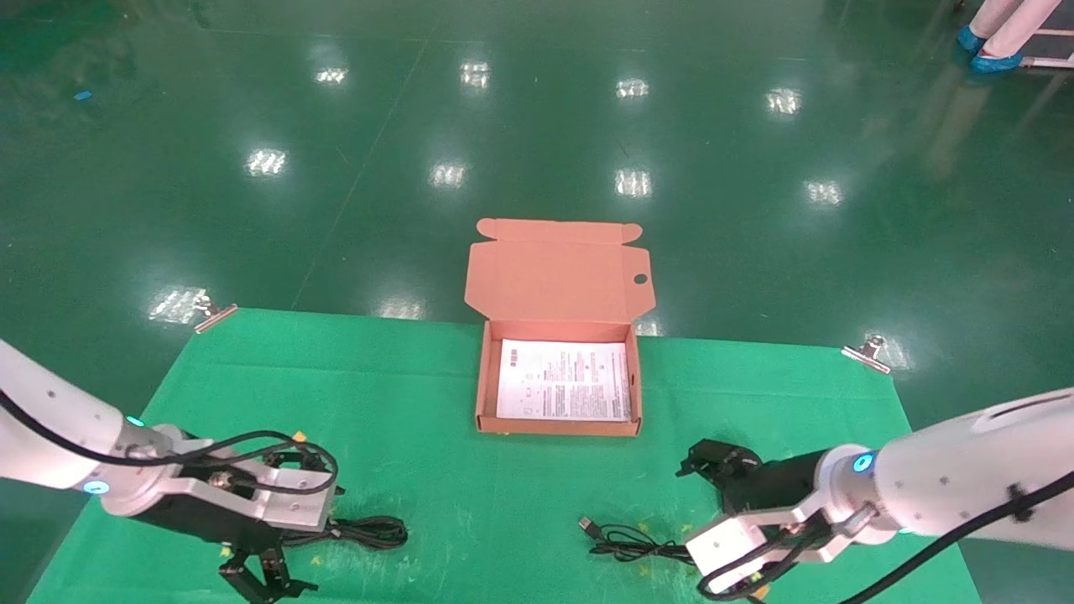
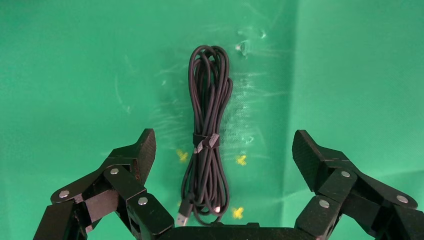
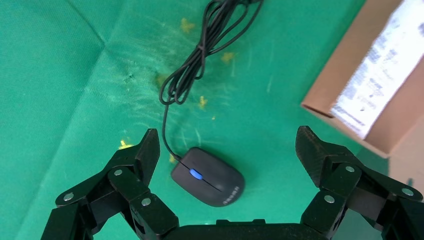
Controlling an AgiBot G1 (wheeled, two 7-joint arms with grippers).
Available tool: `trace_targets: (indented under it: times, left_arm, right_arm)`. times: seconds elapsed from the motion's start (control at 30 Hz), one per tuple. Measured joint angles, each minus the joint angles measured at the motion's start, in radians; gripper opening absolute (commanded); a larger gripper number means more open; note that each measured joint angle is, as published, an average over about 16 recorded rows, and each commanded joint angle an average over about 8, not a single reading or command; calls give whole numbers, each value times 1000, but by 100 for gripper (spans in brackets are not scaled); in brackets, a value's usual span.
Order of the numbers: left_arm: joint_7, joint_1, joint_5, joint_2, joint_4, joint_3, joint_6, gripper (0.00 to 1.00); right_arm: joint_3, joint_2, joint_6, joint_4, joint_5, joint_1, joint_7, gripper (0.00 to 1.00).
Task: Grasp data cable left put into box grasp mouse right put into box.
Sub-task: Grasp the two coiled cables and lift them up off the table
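Inside box point(image 1: 558, 427): white printed sheet point(image 1: 564, 380).

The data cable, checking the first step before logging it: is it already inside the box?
No, the data cable lies on the green cloth between the open left end effector fingers.

White arms — black riveted hands

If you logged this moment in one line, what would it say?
left gripper: open above data cable | right gripper: open above mouse | box: open, only a printed sheet inside
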Motion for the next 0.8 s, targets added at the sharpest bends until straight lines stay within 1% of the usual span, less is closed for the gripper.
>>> trace_targets:
  times: [0.23, 0.47, 0.63, 0.8]
  left_arm:
    - [14, 26, 25, 37, 81, 3, -85, 100]
    - [43, 29, 21, 81, 204, -5, -140, 100]
    - [77, 21, 9, 119, 316, -13, -165, 100]
    - [127, 10, -2, 159, 432, -20, -188, 100]
  right_arm:
    - [-9, -38, 47, -43, -55, -45, 78, 100]
    - [-3, -93, 68, -148, -45, -54, 131, 100]
    - [1, -144, 78, -258, -25, -38, 138, 100]
    - [0, -193, 98, -374, -17, -17, 115, 100]
